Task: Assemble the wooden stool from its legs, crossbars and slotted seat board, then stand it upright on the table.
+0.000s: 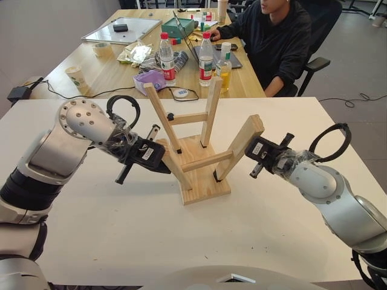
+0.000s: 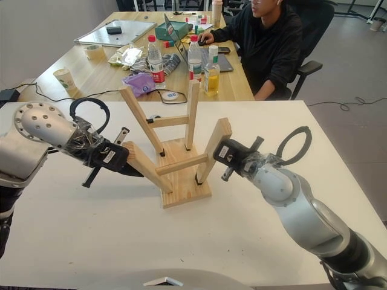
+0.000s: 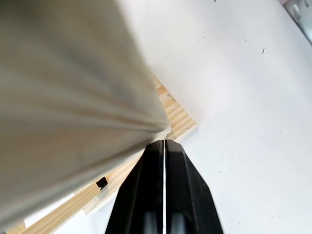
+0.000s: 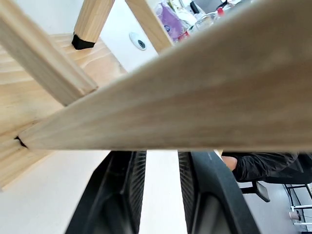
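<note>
Mid-table, well in from every edge, the stool stands upturned; left gripper jaws pressed together, right gripper jaws parted.

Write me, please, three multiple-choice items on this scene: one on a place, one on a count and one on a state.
1. Where is the seat board?
A. Flat on the white table
B. On the floor
C. Held in the air

2. How many legs stick up from it?
A. Two
B. Three
C. Four

3. How are the left gripper fingers set?
A. Wide open
B. Shut together
C. Clamped on the seat board

Answers:
1 A: the board lies flat on the table with the legs pointing up.
2 C: two rear and two front legs stand in it, each pair joined by one of the crossbars.
3 B: the left wrist view shows the fingers meeting beside a leg.
</note>
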Controlling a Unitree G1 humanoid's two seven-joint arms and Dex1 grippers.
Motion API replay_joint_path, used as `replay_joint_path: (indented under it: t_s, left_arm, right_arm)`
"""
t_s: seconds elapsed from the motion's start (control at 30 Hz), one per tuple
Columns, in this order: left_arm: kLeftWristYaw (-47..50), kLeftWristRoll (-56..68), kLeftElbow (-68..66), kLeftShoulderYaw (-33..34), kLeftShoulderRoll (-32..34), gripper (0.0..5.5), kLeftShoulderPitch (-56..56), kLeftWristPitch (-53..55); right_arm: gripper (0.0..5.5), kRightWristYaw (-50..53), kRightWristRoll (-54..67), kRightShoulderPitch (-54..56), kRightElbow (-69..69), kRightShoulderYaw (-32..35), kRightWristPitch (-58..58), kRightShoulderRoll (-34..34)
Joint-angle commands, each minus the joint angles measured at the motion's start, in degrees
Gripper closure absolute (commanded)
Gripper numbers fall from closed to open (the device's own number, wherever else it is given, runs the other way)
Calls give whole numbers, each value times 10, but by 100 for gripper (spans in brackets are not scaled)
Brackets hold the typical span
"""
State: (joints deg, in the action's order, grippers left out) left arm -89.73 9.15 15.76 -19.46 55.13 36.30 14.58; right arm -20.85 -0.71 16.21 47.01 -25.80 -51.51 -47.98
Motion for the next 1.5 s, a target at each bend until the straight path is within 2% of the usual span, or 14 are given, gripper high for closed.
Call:
replay_joint_path:
  t_s: [0.03,0.2,0.43,0.67,0.77,0.87,0.93,1.13,1.3,1.5]
  left_arm:
    - [24,-15,6,-50,-61,550,-12,-5]
    - [31,-16,-14,-33,-54,550,-11,-6]
    - [7,62,-51,71,-13,550,14,50]
    - [-18,109,-58,127,58,550,-42,96]
    - [5,82,-111,124,71,550,-54,100]
    - [38,34,-196,108,63,550,-65,80]
    - [47,20,-228,103,57,550,-78,69]
    - [51,0,-294,92,34,550,-67,44]
    - [40,-6,-312,82,19,550,-44,35]
    - [34,-9,-326,81,7,550,-30,28]
  right_arm:
    - [444,-80,34,17,42,-76,116,62]
    - [444,-84,21,-6,29,-49,122,51]
    - [444,-98,8,-99,-47,94,181,-7]
    - [444,-120,7,-187,-111,163,235,-7]
    - [444,-118,30,-223,-122,186,224,23]
    - [389,-87,167,-257,-113,225,150,152]
    - [355,-74,200,-263,-109,220,131,194]
    - [251,-32,190,-260,-132,169,126,247]
    - [251,-3,169,-241,-183,142,150,285]
    - [251,11,162,-225,-203,146,163,307]
